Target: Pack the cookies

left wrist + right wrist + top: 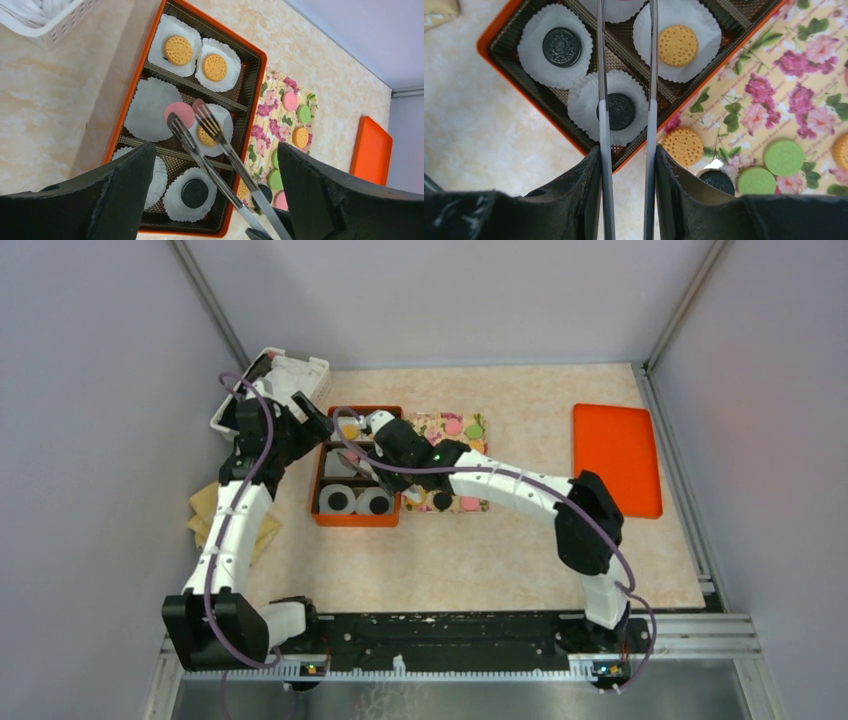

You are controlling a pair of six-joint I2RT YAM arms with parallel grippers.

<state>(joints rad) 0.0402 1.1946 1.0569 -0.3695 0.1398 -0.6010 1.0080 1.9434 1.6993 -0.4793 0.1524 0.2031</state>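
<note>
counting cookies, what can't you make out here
Right wrist view: the top edge cuts off the tips of the metal tongs in the right end effector.
Top view: the right arm covers most of the middle row of the orange rectangular box.
Left wrist view: the left end effector covers most of the near corner white paper cup; whether the tongs pinch the pink round cookie is unclear.

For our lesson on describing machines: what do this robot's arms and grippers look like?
Both the left arm and right arm have white tubular links joined by black joints. A thin purple cable loops along each. The left gripper and right gripper have broad, matte black fingers. A small green light glows at the right wrist.
</note>
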